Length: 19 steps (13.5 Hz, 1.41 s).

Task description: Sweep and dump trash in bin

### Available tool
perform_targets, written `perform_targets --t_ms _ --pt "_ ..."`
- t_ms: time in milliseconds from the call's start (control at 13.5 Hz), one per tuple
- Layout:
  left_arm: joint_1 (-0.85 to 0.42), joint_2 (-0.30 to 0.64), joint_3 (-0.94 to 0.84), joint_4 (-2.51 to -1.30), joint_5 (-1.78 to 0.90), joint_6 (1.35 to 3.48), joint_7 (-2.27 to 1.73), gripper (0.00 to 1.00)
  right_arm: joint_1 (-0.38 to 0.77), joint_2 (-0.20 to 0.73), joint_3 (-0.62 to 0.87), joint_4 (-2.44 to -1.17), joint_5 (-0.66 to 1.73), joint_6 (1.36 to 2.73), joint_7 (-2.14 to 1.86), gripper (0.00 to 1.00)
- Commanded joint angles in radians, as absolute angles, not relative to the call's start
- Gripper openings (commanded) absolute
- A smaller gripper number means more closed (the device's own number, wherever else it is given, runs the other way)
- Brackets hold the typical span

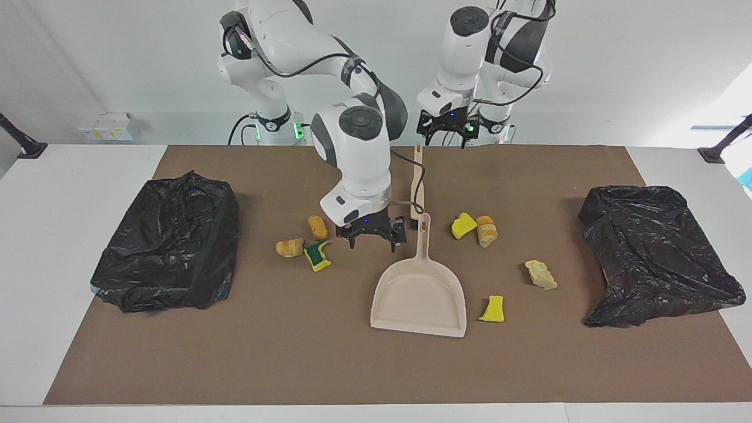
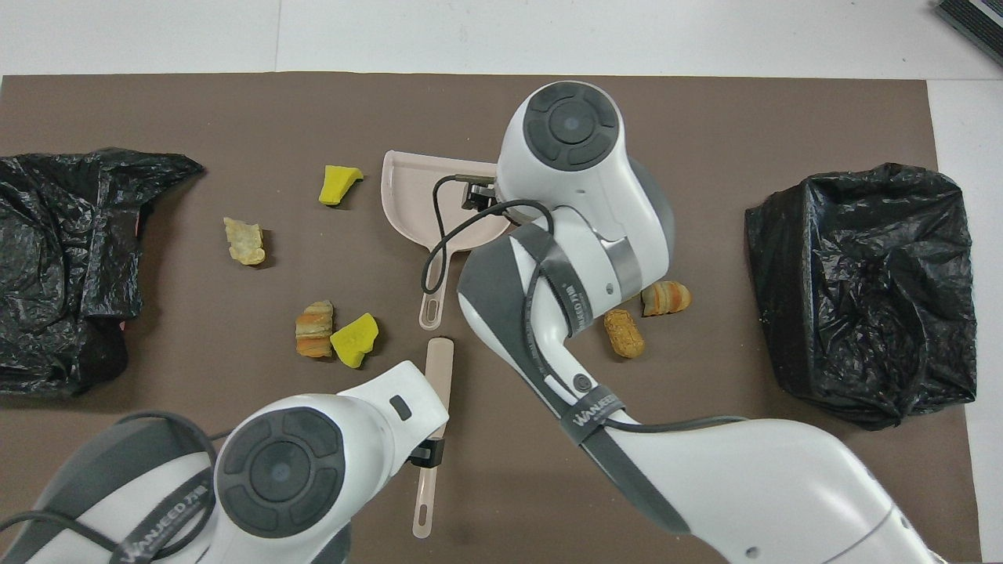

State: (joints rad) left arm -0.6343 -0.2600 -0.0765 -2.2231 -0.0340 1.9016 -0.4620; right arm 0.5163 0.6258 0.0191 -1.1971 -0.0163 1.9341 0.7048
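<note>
We read the table from the right arm's end toward the left arm's end. First comes a crumpled black plastic bin bag [image 1: 167, 241], with nothing in it that we can see. Next lie 3 trash pieces close together: an orange-striped foam chunk [image 1: 289, 247], a beige sponge cylinder [image 1: 317, 227] and a green-and-yellow sponge [image 1: 317, 255].

Just beside them the right gripper [image 1: 372, 234] hangs high over the mat, fingers spread wide and holding nothing. The beige plastic dustpan [image 1: 420, 296] sits toward the left arm's end from it, its handle pointing at the robots and its scoop mouth facing away from them. That long axis runs straight toward the robots, so we judge this gripper, the nearer one, must shift sideways onto the handle.

In line with that handle, nearer the robots, lies the slim beige brush handle [image 1: 417, 182]. The left gripper [image 1: 445, 130] hovers above its robot-side end, also wide open and empty.

Then 4 more trash pieces [image 1: 473, 228] scatter past the dustpan, and a 2nd black bin bag [image 1: 655, 252] ends the row.
</note>
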Motion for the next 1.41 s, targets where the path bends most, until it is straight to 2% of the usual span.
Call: perform_targets --t_ms 0,222,518,739,813,887,961,1109,1183,1331 --pt "-0.721 -0.296 -0.058 -2.373 -0.041 2.047 -0.515 1.0 0.557 0.706 0.023 -1.114 -0.025 1.969 0.739 1.0" --pt "-0.784 -0.287 -0.058 -2.508 -0.043 2.216 -0.564 1.0 0.607 0.709 0.025 -1.121 -0.011 1.97 0.744 1.0" --pt "-0.844 -0.197 -0.057 -2.539 -0.043 2.333 -0.606 1.0 0.623 0.689 0.035 -1.166 0.037 1.97 0.744 1.0" --pt "-0.842 -0.19 -0.057 -2.539 -0.043 2.327 -0.607 1.0 0.66 0.701 0.035 -1.192 0.026 1.994 0.762 1.0" --pt "-0.842 -0.187 -0.057 -2.537 -0.043 2.327 -0.614 0.93 0.66 0.7 0.035 -1.207 0.02 2.005 0.762 1.0" --pt "-0.841 -0.183 -0.057 -2.537 -0.043 2.327 -0.623 0.8 0.666 0.696 0.035 -1.242 0.014 2.006 0.755 1.0" --pt "-0.833 -0.183 -0.057 -2.536 -0.043 2.327 -0.623 0.62 0.667 0.681 0.035 -1.288 0.008 2.005 0.755 1.0" --pt "-0.828 -0.17 -0.055 -2.527 -0.044 2.326 -0.621 0.15 0.669 0.641 0.034 -1.363 -0.001 2.009 0.752 1.0" --pt "-0.822 -0.169 -0.055 -2.526 -0.044 2.324 -0.617 0.0 0.667 0.641 0.035 -1.365 -0.012 2.011 0.75 1.0" --pt "-0.81 -0.167 -0.054 -2.523 -0.044 2.318 -0.586 0.0 0.666 0.644 0.034 -1.365 -0.014 2.051 0.753 0.71"
